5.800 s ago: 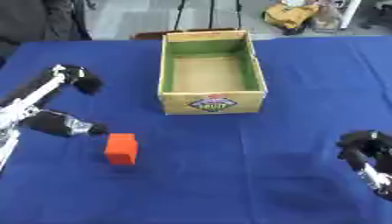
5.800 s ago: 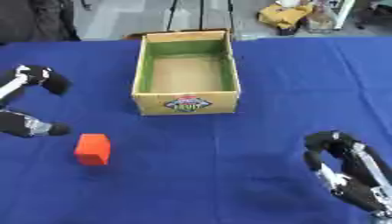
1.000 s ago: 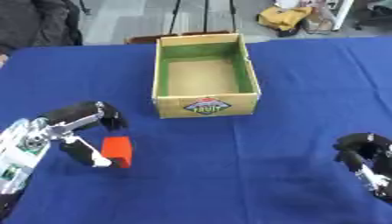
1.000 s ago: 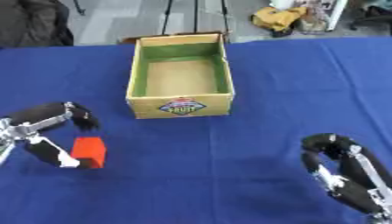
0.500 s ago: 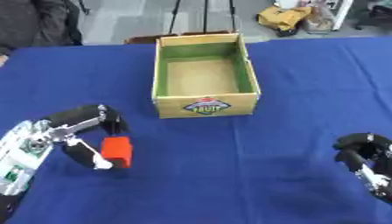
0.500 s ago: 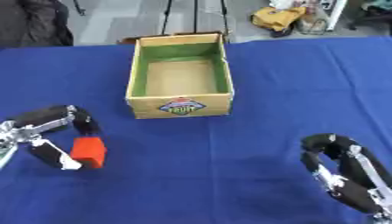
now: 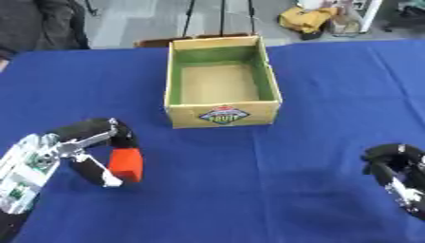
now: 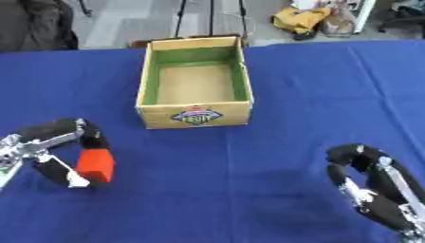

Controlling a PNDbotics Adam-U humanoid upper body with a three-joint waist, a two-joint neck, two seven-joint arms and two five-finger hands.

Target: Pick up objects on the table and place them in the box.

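Observation:
An orange-red block (image 7: 127, 164) stands on the blue table at the left, just in front of the cardboard box (image 7: 222, 115). The box is open, green inside, and nothing shows in it. My left hand (image 7: 76, 145) comes in from the lower left and curls round the block, black fingers over its top and the thumb below its left side. Whether the block is lifted off the cloth I cannot tell. My right hand (image 8: 371, 182) is held above the table at the lower right, fingers curled, holding nothing, far from the block and the box.
A blue cloth (image 7: 274, 190) covers the whole table. Beyond the far edge stand a tripod's legs (image 7: 207, 19) and a yellow bag (image 7: 304, 18) on the floor. A dark-clothed person (image 7: 37, 23) shows at the upper left corner.
My left hand has come down and closed its fingers and thumb round the orange-red block over the last seconds. The right hand has stayed put.

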